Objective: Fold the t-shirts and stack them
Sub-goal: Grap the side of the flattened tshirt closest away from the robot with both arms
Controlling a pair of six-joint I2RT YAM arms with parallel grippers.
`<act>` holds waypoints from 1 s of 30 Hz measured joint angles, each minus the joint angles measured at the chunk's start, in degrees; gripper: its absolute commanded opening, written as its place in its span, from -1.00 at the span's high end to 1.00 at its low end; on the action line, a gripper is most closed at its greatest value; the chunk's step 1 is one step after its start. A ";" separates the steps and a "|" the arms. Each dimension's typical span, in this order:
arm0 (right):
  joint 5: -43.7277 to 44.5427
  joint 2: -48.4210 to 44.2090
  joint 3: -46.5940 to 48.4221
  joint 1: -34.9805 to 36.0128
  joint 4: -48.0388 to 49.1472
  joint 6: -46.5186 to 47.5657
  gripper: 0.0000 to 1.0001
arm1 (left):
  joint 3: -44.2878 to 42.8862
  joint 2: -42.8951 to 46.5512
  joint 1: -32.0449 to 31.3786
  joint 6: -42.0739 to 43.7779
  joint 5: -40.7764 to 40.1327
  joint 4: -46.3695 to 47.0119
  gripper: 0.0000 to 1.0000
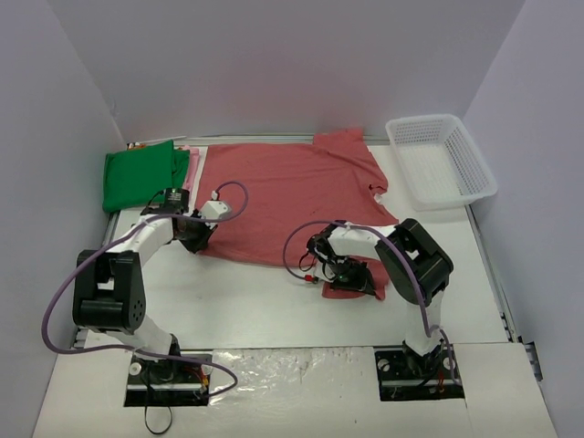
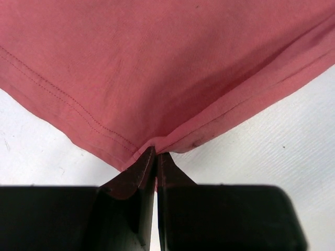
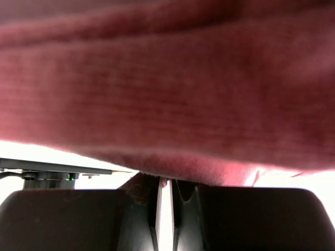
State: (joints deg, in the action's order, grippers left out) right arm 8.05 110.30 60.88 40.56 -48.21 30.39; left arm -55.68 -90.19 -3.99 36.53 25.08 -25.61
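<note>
A large dusty-red t-shirt point(image 1: 292, 192) lies spread flat across the middle of the table. My left gripper point(image 1: 197, 235) is at its near left corner; in the left wrist view the left gripper point(image 2: 156, 152) is shut on the hemmed corner of the red t-shirt point(image 2: 157, 63). My right gripper point(image 1: 351, 276) is at the shirt's near right corner, where the cloth is bunched. Seen from the right wrist, the right gripper point(image 3: 166, 181) is shut with the red cloth point(image 3: 167, 94) pinched at its tips. A folded bright green t-shirt point(image 1: 141, 178) lies at the back left, with a pale pink t-shirt point(image 1: 193, 164) showing beside it.
A white plastic mesh basket point(image 1: 443, 160) stands at the back right, just off the red shirt's sleeve. White walls close in the table on the left, back and right. Purple cables loop from both arms over the near table.
</note>
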 measured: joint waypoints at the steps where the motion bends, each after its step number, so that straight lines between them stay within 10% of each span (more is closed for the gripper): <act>1: 0.13 0.00 0.00 0.00 0.00 -0.17 1.00 | 0.15 0.33 0.00 0.11 0.00 -0.11 0.95; 30: -18.60 -26.77 11.17 -12.68 -15.43 8.15 1.00 | 9.11 31.63 -3.19 5.73 -0.96 -12.72 0.95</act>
State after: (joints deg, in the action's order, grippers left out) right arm -10.55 83.53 72.05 27.88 -63.64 38.54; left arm -46.57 -58.57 -7.18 42.26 24.12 -38.33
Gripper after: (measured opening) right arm 0.029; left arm 0.031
